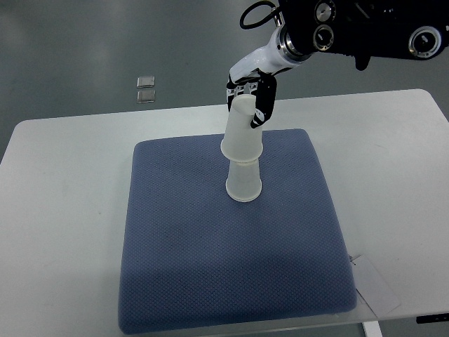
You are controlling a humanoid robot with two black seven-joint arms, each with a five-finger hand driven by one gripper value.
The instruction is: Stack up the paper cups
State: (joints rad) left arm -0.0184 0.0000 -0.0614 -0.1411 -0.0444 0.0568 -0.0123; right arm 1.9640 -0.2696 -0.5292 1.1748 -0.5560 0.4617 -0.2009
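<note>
Two white paper cups stand mouth down near the middle of the blue mat (182,267). The lower cup (243,184) rests on the mat. The upper cup (242,137) leans slightly, and its rim sits over the top of the lower one. My right hand (251,95) reaches in from the upper right, its black and white fingers curled around the upper cup's base end. The left arm does not show.
The mat lies on a white table (63,175) whose back edge runs just behind the hand. A white paper slip (375,281) lies at the mat's front right corner. Two small clear squares (146,90) lie on the grey floor beyond the table.
</note>
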